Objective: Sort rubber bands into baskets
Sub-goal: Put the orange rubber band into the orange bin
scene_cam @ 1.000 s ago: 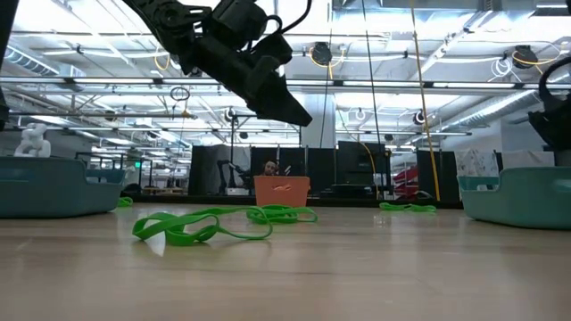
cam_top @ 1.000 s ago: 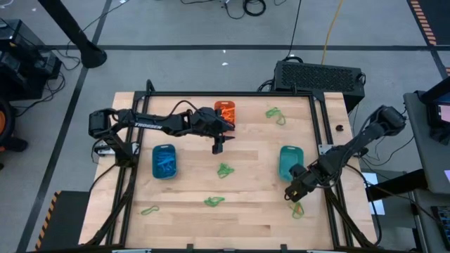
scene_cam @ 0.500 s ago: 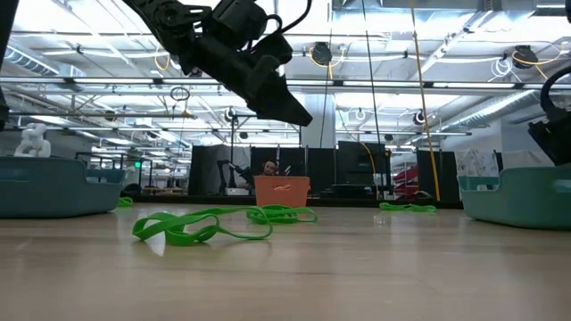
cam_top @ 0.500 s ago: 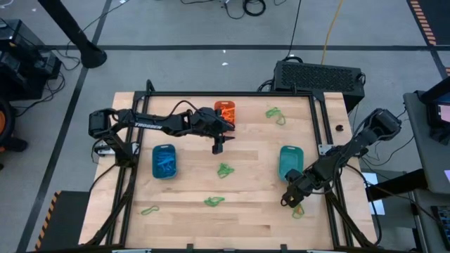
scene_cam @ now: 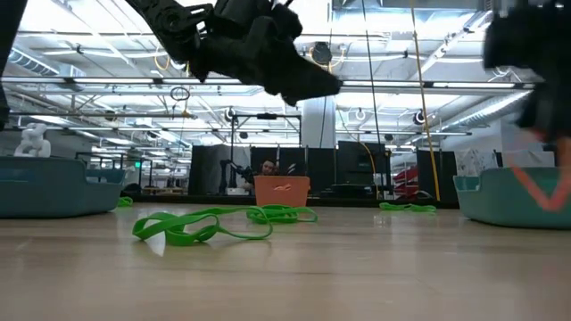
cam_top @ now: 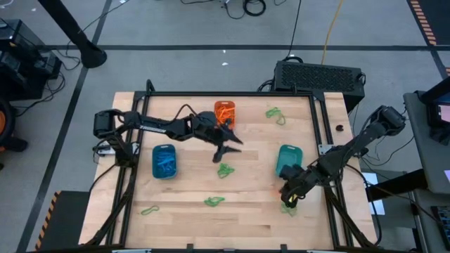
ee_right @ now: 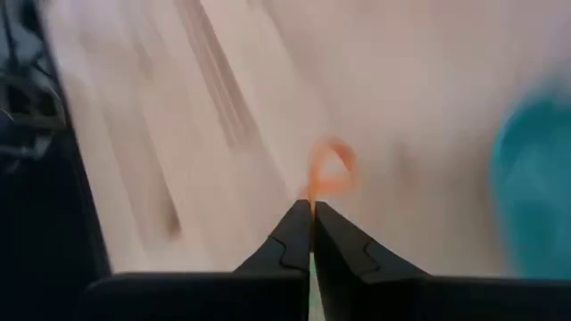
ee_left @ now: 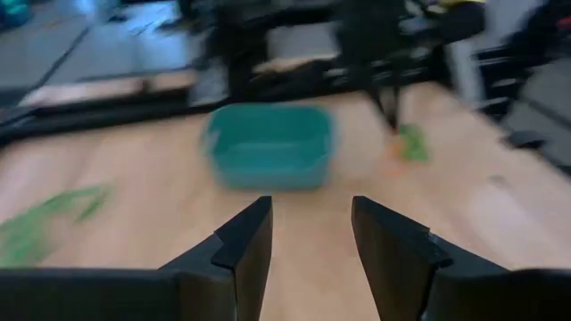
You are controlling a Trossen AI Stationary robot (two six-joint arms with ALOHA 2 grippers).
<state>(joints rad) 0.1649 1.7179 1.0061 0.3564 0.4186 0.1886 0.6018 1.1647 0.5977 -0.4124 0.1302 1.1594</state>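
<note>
Orange rubber band (ee_right: 328,171) hangs pinched between the closed fingers of the right gripper (ee_right: 311,214), low over the table (cam_top: 253,218) just beside the teal basket (cam_top: 288,159). Left gripper (cam_top: 226,149) hovers with fingers apart above a green band (cam_top: 225,170), between the blue basket and teal basket.

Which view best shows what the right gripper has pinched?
The right wrist view: the right gripper is shut on an orange rubber band looping out from its tips. The high view shows only a faint orange blur at the gripper's tips, beside a green band. In the low view an orange streak appears. The left wrist view is too blurred.
</note>
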